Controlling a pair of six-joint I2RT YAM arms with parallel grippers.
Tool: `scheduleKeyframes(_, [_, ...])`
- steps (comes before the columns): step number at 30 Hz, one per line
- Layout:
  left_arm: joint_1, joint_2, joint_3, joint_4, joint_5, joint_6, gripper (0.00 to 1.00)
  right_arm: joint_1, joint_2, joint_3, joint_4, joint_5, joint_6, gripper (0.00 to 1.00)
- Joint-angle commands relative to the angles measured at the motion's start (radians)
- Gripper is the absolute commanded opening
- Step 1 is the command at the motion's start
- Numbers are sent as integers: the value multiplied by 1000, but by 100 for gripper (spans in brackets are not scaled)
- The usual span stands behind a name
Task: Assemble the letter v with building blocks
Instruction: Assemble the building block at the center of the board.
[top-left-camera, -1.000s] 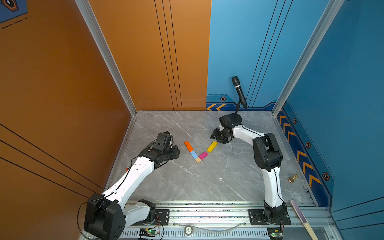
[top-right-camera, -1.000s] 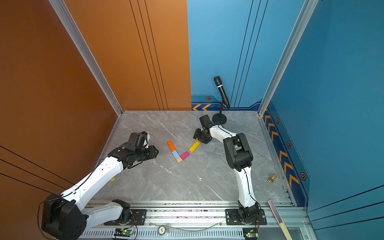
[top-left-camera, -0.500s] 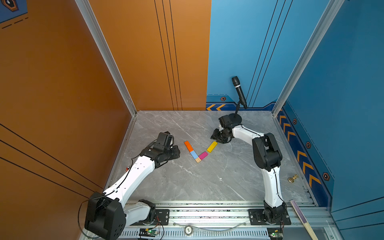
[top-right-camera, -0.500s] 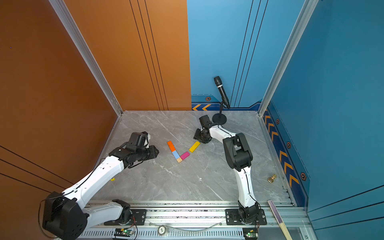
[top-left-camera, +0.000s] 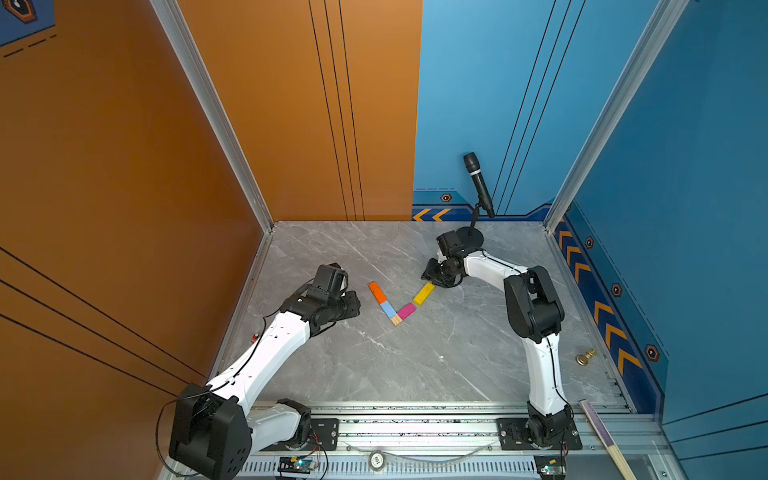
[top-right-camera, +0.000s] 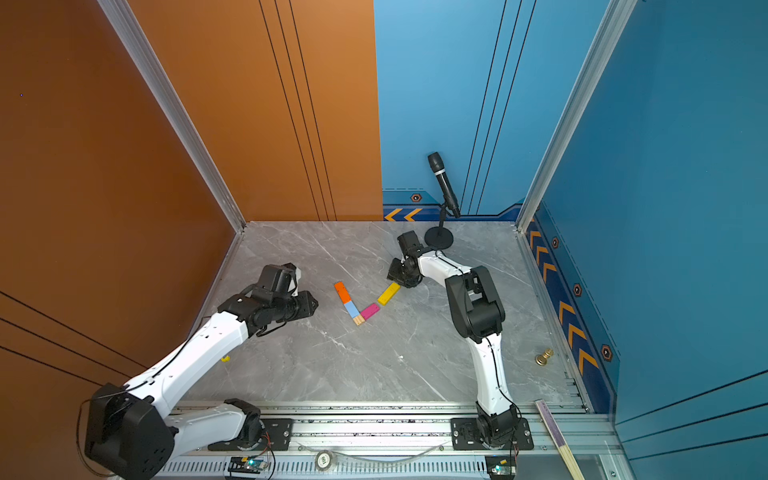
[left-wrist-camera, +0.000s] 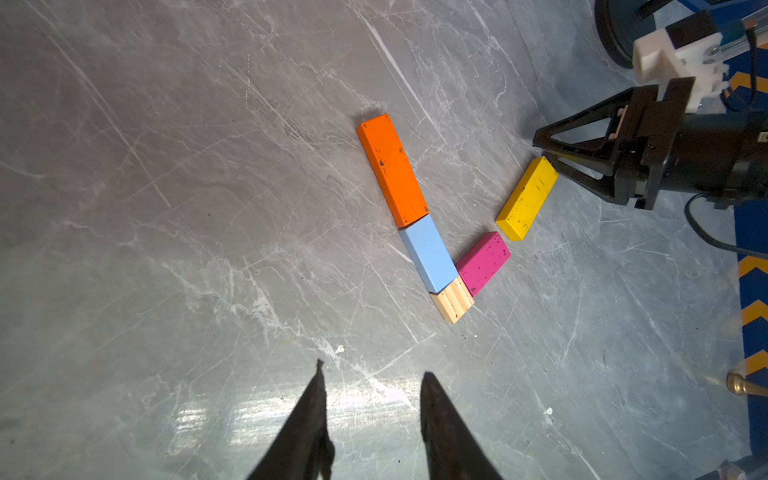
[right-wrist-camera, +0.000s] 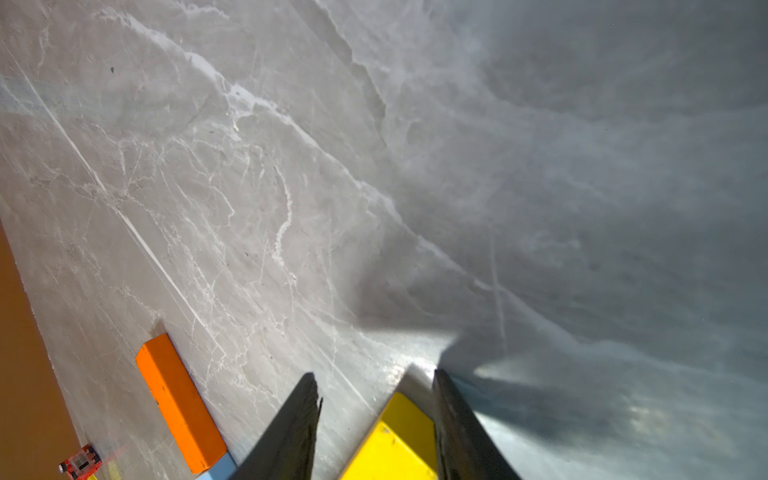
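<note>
In a top view, the left gripper (top-left-camera: 354, 306) stands left of the blocks, jaws slightly parted and empty. The letter v (top-left-camera: 392, 313) lies mid-table: orange block (top-left-camera: 377, 292), light blue block (top-left-camera: 387, 308), wood block (top-left-camera: 396, 319) at its point, pink block (top-left-camera: 406, 311), yellow block (top-left-camera: 424, 293). The right gripper (top-left-camera: 431, 281) straddles the yellow block's far end, jaws open, one finger touching it.

A grey marbled desk (top-left-camera: 374, 365) sits between an orange wall (top-left-camera: 291, 104) and a blue wall (top-left-camera: 478, 83). 1 black microphone (top-left-camera: 478, 183) tilts on a stand whose round base (top-left-camera: 471, 237) rests near the desk's back edge. 1 brass knob (top-left-camera: 585, 356) lies near the yellow chevrons (top-left-camera: 602, 311). 1 small red-and-yellow gadget (right-wrist-camera: 81, 461) lies beside the orange wall. 1 pale stick (top-left-camera: 602, 436) crosses the front rail (top-left-camera: 415, 419).
</note>
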Motion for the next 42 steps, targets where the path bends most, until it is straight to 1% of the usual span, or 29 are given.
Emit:
scheduleKeyframes(1, [-7,5,18,-18,-19,1,39,10,-18,-33,-31,26,8,46])
scheduleKeyframes(22, [-9,15,19,-18,-19,2,39,18,-50,-79,-47,60,14,45])
scheduleKeyframes(27, [-10,14,18,-18,-18,3,39,12,-36,-53,-54,64,14,48])
scheduleKeyframes(30, [-10,13,17,-18,-18,2,39,10,-25,-26,-74,76,2,51])
scheduleKeyframes(34, [-12,18,20,-18,-17,3,39,13,-23,6,-108,106,-25,58])
scheduleKeyframes(36, [-11,26,35,-16,-11,10,39,13,-33,14,-121,131,-35,64])
scheduleKeyframes(40, [-20,81,123,-15,20,44,39,6,-94,-10,-118,173,-41,72])
scheduleKeyframes(42, [-30,138,209,-14,51,74,39,-1,-141,-38,-100,183,-32,76])
